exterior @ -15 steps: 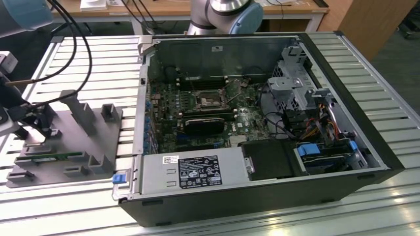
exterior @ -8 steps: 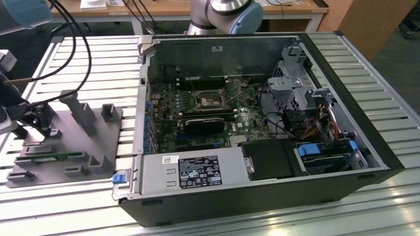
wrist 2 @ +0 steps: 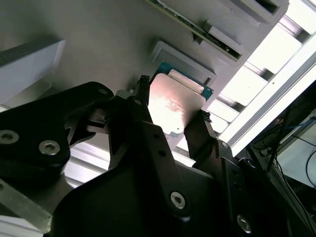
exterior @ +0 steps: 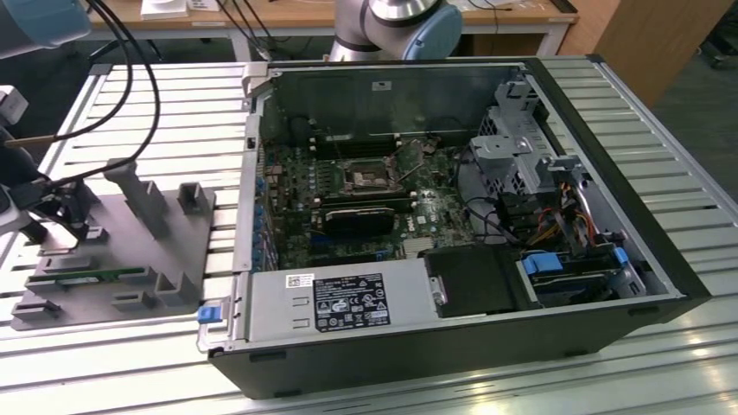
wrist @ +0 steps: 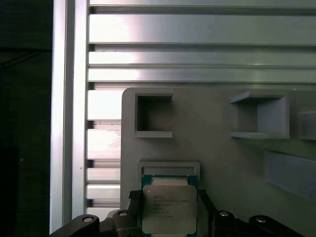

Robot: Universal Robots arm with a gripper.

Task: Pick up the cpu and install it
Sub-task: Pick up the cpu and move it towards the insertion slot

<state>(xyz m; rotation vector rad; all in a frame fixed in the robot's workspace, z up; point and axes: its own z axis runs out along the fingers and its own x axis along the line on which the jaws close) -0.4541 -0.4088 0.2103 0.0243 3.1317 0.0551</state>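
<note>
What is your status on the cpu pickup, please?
Gripper over the grey fixture plate, jaws shut on the cpu. It is held above its pocket. Nothing in the way.

The cpu [wrist: 169,210] runs off the picture's edge in the first wrist view, its print too small to read. In the second wrist view the gripper [wrist 2: 174,98] covers its near corners. In the exterior view the arm [exterior: 398,22] is cut off at the top edge.
</note>
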